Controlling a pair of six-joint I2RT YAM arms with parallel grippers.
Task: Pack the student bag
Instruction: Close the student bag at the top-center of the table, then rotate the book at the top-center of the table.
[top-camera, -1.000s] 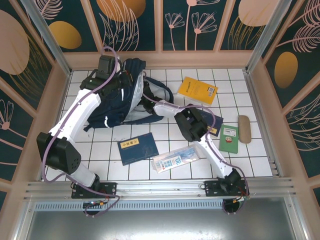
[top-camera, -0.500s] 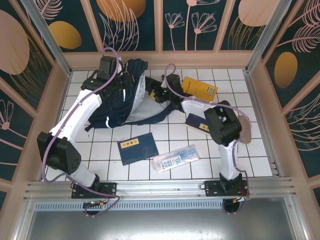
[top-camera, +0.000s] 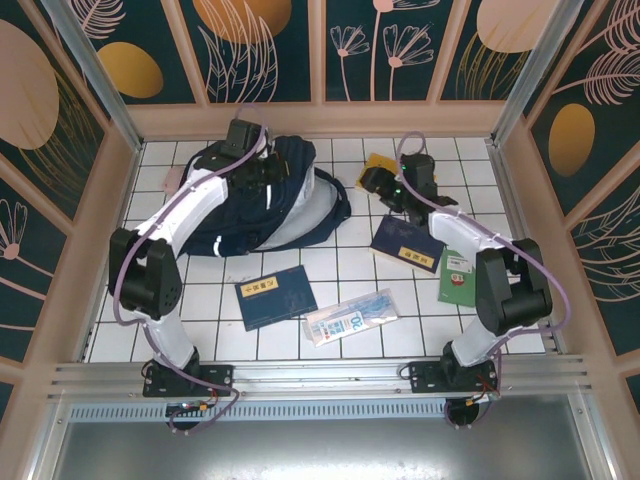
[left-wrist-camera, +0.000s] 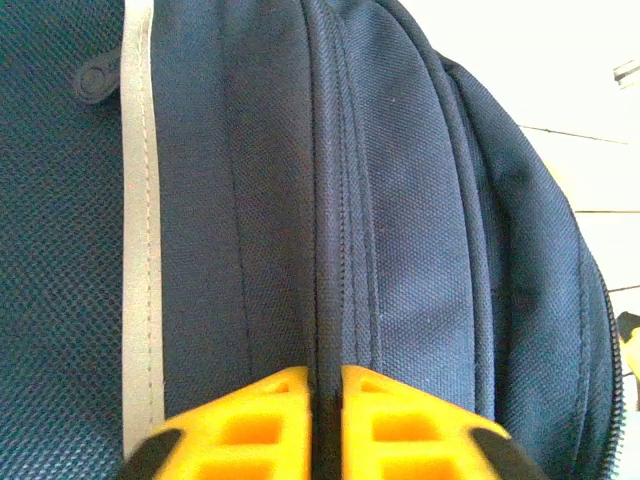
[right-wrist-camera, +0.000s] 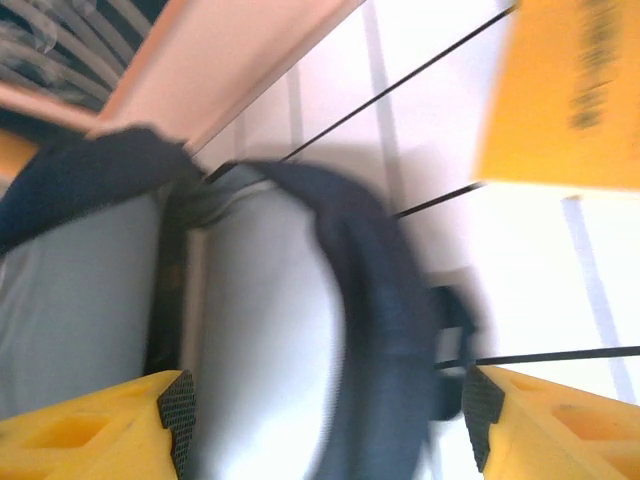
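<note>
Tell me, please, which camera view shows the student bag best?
Top external: the whole student bag is in frame. Left wrist gives a close-up of its navy fabric; right wrist, a blurred stretch of its rim and lining.

We are seeing the student bag (right-wrist-camera: 375, 300) blurry only in the right wrist view; in top external, the right gripper (top-camera: 373, 185) is hiding most of the yellow book (top-camera: 377, 160).

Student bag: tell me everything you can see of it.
The student bag is a large dark navy backpack of coarse woven fabric with a pale reflective stripe. It lies slumped on the white tiled table at the far left, its main compartment gaping open and showing light grey lining. The left claw pinches a ridge of its fabric.
</note>
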